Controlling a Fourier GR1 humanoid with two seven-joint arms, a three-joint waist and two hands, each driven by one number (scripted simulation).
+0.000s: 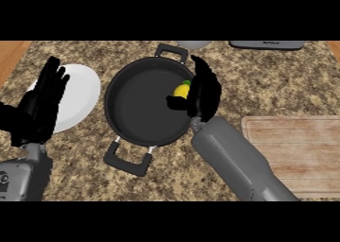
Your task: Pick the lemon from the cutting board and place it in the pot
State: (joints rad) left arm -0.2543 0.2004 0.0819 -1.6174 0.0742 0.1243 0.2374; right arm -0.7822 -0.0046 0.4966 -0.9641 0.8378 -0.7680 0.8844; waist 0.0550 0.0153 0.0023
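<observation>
The yellow lemon (181,89) shows inside the rim of the black two-handled pot (141,113), at the pot's right side. My right hand (206,92) stands edge-on over the pot's right rim with its fingers stretched out straight. The lemon lies against its palm, just above the thumb (175,102). Part of the lemon is hidden by the hand. I cannot tell whether the lemon rests on the pot's bottom. The wooden cutting board (305,151) lies at the right with nothing on it. My left hand (44,101) rests open at the left, fingers up.
A white plate (80,94) lies left of the pot, partly under my left hand. A grey round object (192,44) and a dark appliance (267,45) sit at the counter's far edge. Wooden floor shows past the counter's left and right corners.
</observation>
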